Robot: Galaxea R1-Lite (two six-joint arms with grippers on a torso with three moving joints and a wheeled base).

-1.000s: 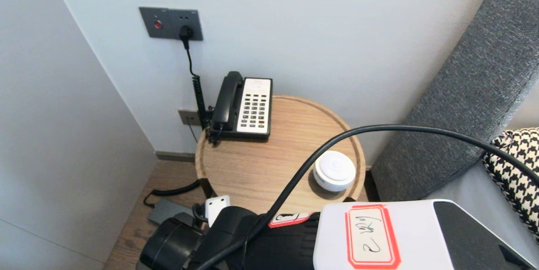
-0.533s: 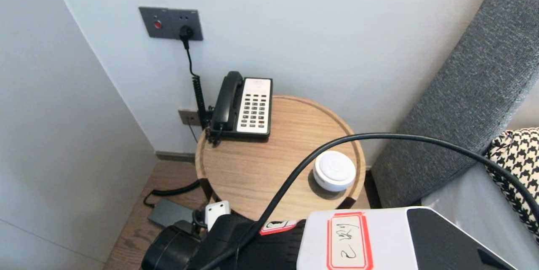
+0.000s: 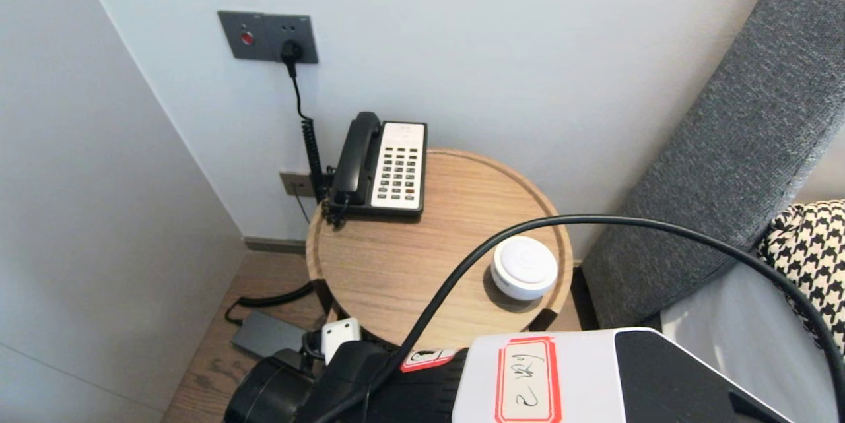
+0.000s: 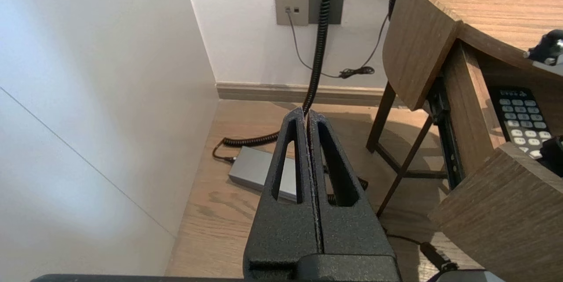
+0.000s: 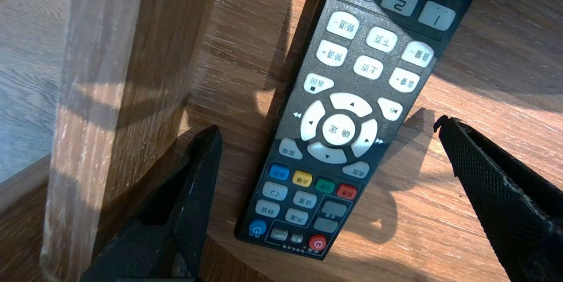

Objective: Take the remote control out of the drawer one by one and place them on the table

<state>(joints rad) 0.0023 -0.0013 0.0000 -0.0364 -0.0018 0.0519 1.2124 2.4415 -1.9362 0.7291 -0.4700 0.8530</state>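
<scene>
**Down in the drawer: right tool spread wide over the remote**

The head view takes in the grey sofa (image 3: 739,146) and the round wooden tabletop (image 3: 409,258). A telephone (image 3: 383,165) sits at the tabletop's far edge and a round white device (image 3: 525,268) near its right rim. That view shows neither tool. The right arm (image 3: 594,377) fills its bottom edge with a white labelled housing and a black joint, and a black cable (image 3: 594,218) arcs above it.

The open drawer (image 4: 506,225) beneath the tabletop shows only in the wrist views. From the left wrist it appears pulled out, with the remote (image 4: 521,121) lying on its floor, partly hidden by the drawer's curved front. The right wrist view shows the remote (image 5: 347,110) close up. It lies flat, keys up, beside a wooden wall of the drawer, its number end cut off by the frame.

The right tool (image 5: 327,127) points down at the remote, its fingers spread wide on either side of the navigation keys, neither touching it. The left tool (image 4: 306,115) is parked low off the tabletop's left side. Its fingers are pressed together and aimed mostly level, toward the wall, with a grey power adapter (image 4: 264,174) on the floor.
</scene>
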